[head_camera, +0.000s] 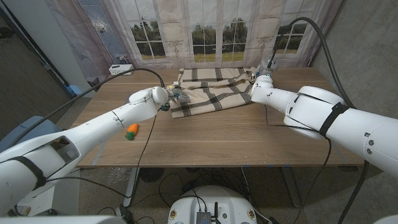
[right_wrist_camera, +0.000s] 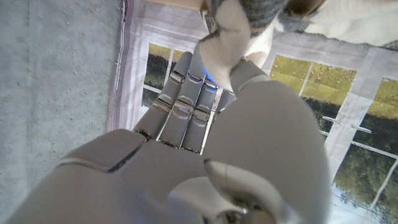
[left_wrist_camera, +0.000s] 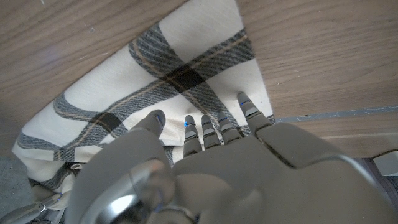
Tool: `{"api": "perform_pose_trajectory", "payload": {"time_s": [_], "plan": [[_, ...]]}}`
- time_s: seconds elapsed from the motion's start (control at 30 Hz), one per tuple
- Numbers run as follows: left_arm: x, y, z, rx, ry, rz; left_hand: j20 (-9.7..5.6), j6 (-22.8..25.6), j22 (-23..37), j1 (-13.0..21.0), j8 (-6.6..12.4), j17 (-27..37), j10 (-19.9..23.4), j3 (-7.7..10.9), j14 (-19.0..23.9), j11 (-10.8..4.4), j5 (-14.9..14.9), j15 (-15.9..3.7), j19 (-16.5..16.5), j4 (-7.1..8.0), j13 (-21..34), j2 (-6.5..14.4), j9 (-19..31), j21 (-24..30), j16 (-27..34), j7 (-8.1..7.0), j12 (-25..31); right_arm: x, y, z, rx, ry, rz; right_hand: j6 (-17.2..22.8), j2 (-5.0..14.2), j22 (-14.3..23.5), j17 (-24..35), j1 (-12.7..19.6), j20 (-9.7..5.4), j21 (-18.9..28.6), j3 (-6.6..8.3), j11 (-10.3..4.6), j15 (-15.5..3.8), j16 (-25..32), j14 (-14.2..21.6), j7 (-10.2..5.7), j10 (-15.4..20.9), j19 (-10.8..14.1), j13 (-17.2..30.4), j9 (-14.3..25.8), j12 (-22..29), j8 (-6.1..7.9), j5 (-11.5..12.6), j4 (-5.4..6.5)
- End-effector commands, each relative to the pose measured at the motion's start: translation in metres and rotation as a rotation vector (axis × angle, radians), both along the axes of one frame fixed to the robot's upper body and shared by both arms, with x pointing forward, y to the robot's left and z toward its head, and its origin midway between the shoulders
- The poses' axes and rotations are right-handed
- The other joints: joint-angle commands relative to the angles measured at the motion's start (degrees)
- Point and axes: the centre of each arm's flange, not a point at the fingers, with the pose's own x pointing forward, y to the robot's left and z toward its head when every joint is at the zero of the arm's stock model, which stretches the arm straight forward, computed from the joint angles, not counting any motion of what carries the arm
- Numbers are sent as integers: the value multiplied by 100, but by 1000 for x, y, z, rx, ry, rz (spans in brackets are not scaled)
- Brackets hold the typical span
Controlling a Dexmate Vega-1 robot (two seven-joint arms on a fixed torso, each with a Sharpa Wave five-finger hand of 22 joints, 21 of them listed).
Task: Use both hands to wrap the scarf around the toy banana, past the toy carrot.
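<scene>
Wrap step underway: scarf [head_camera: 211, 91] bunched at the worktop's [head_camera: 236, 137] far edge, banana presumably under it, can't tell. Right hand [head_camera: 259, 79] fingers [right_wrist_camera: 186, 93] pinch a scarf corner. Left hand [head_camera: 166, 96] fingers [left_wrist_camera: 205, 130] press on the cloth; grip unclear. Carrot [head_camera: 131, 130] near left edge. Next: fold across. Near half has room.

scarf [head_camera: 208, 92]: woven plaid cloth, matt | table [head_camera: 249, 134]: wood, grained | fingers [left_wrist_camera: 203, 134]: smooth grey plastic
</scene>
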Motion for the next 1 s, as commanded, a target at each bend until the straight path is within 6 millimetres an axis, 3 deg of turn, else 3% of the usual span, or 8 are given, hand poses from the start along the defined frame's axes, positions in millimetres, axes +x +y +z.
{"api": "perform_pose_trajectory", "payload": {"time_s": [0.03, 0.47, 1.0], "plan": [[-3, 2, -6, -7, 11, -4, 40, -27, 21, -72, 16, 11, -41, 7, -47, 2, -15, -4, -33, 44, 5, 3, 1, 4, 24, 5, 20, -12, 37, 25, -116, -130, 26, 60, 10, 7, 59, 68, -22, 34, 75, -173, -491, -26, 94, -13, 125, -17, 701, 22, 33, -22, 22, -6], [-6, 3, -10, -14, 8, -10, 45, -60, 19, -114, 30, 0, -67, 14, -62, 5, -28, -6, -39, 46, 1, -24, -3, 7, 31, 11, 34, -28, 90, 42, -297, -252, 71, 85, -15, 1, 130, 41, -34, 60, 128, -237, -488, -92, 112, -32, 117, -43, 735, 38, 43, -42, 21, 15], [-7, 3, -9, -13, 9, -11, 47, -80, 16, -141, 47, -13, -82, 30, -67, -4, -33, -8, -42, 23, -4, -53, -8, 11, 39, 6, 53, -35, 155, 50, -453, -259, 209, 141, -52, -4, 221, 12, -57, 81, 196, -252, -491, -168, 129, -55, 115, -98, 764, 32, 47, -70, 32, 19]]}}
